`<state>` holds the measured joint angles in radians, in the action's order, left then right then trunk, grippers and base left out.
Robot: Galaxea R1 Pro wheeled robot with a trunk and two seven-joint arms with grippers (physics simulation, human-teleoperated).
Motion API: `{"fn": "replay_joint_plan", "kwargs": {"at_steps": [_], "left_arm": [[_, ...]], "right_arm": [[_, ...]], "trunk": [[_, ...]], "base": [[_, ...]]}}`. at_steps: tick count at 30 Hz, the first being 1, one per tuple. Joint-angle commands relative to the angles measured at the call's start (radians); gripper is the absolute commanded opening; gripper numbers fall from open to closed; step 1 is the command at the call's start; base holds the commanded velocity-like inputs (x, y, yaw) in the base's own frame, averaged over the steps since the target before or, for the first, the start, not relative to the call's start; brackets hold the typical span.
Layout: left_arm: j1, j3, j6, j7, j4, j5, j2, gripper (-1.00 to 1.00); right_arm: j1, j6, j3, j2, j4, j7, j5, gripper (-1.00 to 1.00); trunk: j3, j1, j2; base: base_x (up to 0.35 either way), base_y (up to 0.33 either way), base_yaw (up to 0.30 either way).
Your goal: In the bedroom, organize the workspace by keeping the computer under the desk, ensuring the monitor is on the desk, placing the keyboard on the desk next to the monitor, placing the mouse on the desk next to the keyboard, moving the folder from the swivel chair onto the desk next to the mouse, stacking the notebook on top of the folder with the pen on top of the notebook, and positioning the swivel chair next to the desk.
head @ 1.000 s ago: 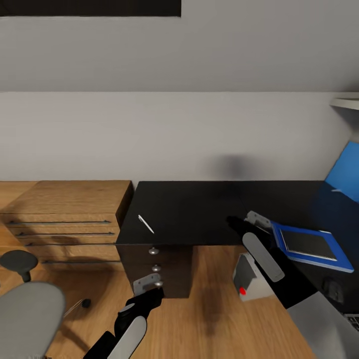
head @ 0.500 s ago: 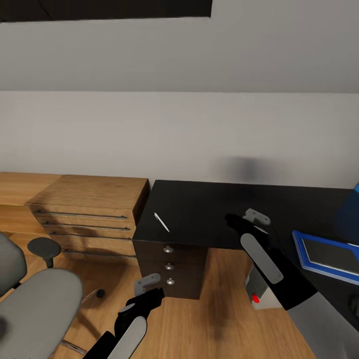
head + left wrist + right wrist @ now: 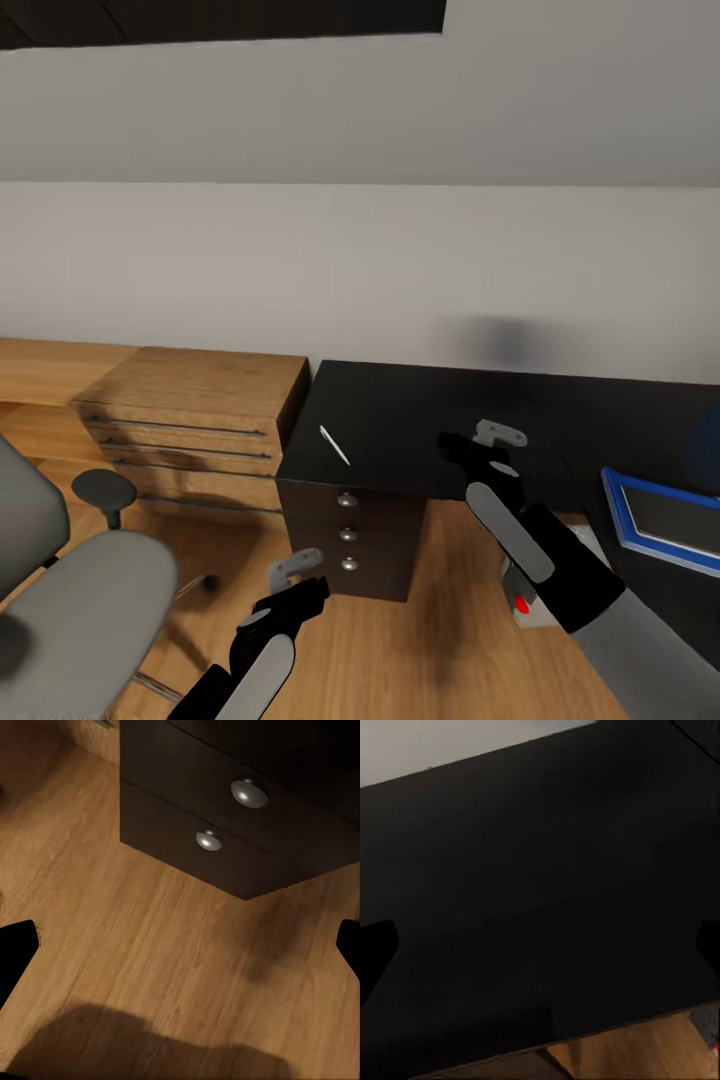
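Right fingers (image 3: 462,447): hovering spread and empty over the tabletop (image 3: 420,425).
Left fingers (image 3: 298,585): hanging open, seemingly empty.
Pen (image 3: 334,445): lying near tabletop's left edge.

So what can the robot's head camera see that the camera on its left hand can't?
The head view alone takes in the white pen lying on the black desk, the grey swivel chair, the blue folder with the grey notebook on it, the computer under the desk, and the right gripper. The left wrist view alone gives a close look at the floor under the left gripper. Both show the dark drawers with round silver knobs.
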<state>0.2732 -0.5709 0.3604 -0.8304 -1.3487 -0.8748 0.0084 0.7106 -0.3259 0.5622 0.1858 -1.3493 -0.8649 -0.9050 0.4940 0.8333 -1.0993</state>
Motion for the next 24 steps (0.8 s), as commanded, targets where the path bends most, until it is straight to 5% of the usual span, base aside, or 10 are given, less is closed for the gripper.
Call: {"fn": "replay_joint_plan", "kwargs": {"at_steps": [1,21,24], "left_arm": [[0.001,-0.003,0.003,-0.007,-0.001,-0.004,0.001,1.0],[0.001,-0.004,0.003,-0.006,-0.002,-0.003,0.001,1.0],[0.001,-0.004,0.003,-0.006,-0.003,-0.003,0.001,1.0]], "right_arm": [[0.001,-0.005,0.01,0.001,0.0,-0.007,0.001,1.0],[0.001,-0.006,0.104,0.0,0.084,0.203,0.067,1.0],[0.001,-0.005,0.121,0.0,0.109,0.245,0.14,1.0]], "trunk": [[0.001,0.0,-0.001],[0.007,0.0,-0.001],[0.007,0.0,-0.001]], "base": [[0.0,0.0,0.271],[0.0,0.0,0.267],[0.0,0.0,0.03]]}}
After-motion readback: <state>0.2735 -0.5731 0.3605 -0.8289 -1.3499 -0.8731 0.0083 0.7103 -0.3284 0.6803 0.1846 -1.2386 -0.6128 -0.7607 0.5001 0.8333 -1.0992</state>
